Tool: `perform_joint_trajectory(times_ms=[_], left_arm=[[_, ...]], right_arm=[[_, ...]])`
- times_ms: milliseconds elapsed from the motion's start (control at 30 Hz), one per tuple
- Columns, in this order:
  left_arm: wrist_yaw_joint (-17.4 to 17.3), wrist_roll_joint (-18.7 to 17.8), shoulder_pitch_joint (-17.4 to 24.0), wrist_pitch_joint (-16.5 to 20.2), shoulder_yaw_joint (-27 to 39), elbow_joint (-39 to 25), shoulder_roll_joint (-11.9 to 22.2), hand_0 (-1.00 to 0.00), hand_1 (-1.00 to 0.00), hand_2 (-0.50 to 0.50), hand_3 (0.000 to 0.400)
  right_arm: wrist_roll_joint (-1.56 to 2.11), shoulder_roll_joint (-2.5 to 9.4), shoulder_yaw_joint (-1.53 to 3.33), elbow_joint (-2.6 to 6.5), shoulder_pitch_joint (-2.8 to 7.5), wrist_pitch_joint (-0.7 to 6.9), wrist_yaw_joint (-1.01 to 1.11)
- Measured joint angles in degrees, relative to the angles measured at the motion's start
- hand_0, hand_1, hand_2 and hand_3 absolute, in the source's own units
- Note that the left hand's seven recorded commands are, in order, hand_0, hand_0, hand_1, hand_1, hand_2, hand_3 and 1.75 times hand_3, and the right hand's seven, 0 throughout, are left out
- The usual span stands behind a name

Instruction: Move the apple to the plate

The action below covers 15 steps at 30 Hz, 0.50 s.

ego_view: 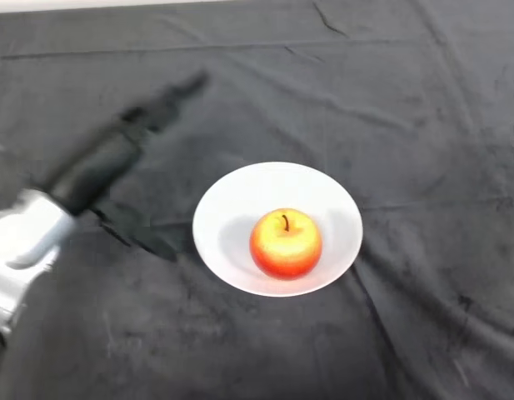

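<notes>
Although we looked for brands, labels or writing, we could read none on the apple (286, 243), on the plate (232, 204) or on the arm. We saw the apple sitting upright on the white plate, a little toward the near side of its middle, red and yellow with a dark stem pointing up. We saw the plate lying flat on the desk (406, 100), slightly right of the view's centre. We found the desk covered by a dark grey cloth (390, 333) that filled nearly the whole view, with creases running across it toward the far side and more wrinkles at the near right of the plate. We noticed a thin pale strip along the far upper edge, beyond the cloth, and could not tell what it was. We saw nothing more of the room. We saw the silver-grey arm (27, 242) coming in from the lower left and the black left hand (144, 117) stretched out toward the far left, above the cloth and well apart from the plate and the apple. We judged that the hand held nothing, its fingers reaching out fairly straight and wide apart rather than curled. We also saw a dark shadow on the cloth between the arm and the plate's left rim.
</notes>
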Motion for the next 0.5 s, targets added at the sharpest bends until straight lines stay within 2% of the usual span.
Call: perform_joint_trajectory(times_ms=[233,500], left_arm=[[7.47,-0.14,-0.19,-2.62,5.1,4.05,0.15,0.0,0.0,0.0,0.0],[13.91,-0.92,-1.78,-5.27,11.6,9.98,0.38,0.0,0.0,0.0,0.0]], right_arm=[[0.0,-0.01,-0.02,0.0,0.0,0.0,0.0],[0.0,-0.02,-0.04,0.0,0.0,0.0,0.0]])
